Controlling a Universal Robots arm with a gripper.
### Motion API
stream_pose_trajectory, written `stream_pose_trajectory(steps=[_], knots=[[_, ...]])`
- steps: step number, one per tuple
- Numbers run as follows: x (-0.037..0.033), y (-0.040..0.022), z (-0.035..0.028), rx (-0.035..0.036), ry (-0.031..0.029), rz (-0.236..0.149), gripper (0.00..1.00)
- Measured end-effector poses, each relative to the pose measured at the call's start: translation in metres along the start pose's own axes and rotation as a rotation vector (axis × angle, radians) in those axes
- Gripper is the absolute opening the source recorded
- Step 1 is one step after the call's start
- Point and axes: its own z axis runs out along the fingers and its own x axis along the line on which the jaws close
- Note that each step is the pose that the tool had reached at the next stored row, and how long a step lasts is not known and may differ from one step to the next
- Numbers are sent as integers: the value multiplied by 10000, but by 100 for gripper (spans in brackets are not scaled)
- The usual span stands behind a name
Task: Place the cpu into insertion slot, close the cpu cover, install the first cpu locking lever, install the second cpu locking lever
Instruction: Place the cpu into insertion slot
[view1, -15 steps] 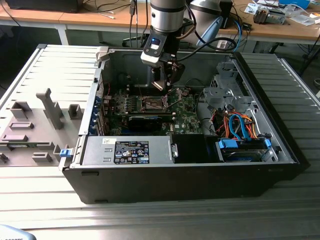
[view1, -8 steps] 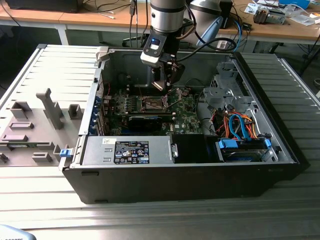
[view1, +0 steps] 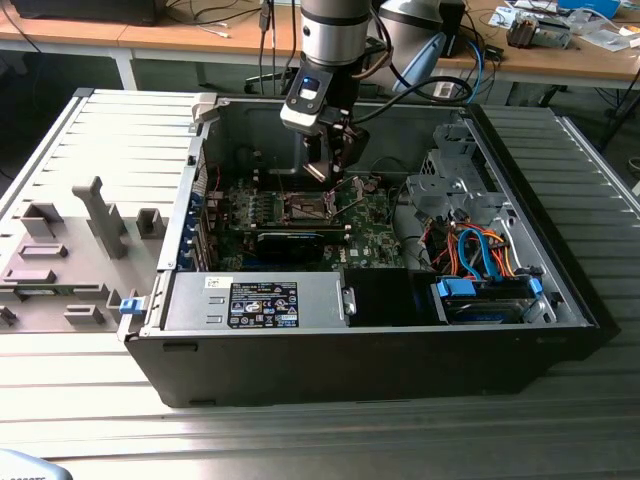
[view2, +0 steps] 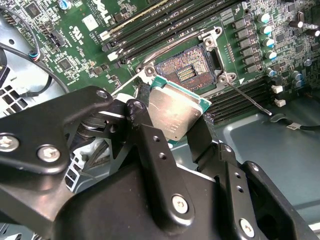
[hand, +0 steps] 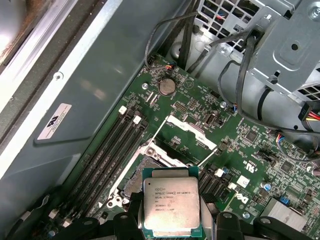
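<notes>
As claw (view2: 170, 125) pinches cpu (hand: 171, 205) edges, slot (view2: 186, 70) uncovered

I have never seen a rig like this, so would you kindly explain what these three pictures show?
This is a robot arm working inside an open computer case that lies on a slatted metal table. The exterior view comes from a camera standing off the arm and takes in the whole scene. A grey parts tray lies at the exterior view's left. The two wrist views come from cameras riding on the arm, looking past its claw. The claw is shut on the cpu, a flat silver square chip, gripping it by its edges. It holds the chip above the green board, close to the slot, the square socket it belongs in. The slot is empty and its cover stands open.
</notes>
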Motion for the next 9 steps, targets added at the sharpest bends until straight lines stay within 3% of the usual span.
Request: stream_pose_trajectory(steps=[9], knots=[[0, 0, 5, 0, -2, 93, 55]])
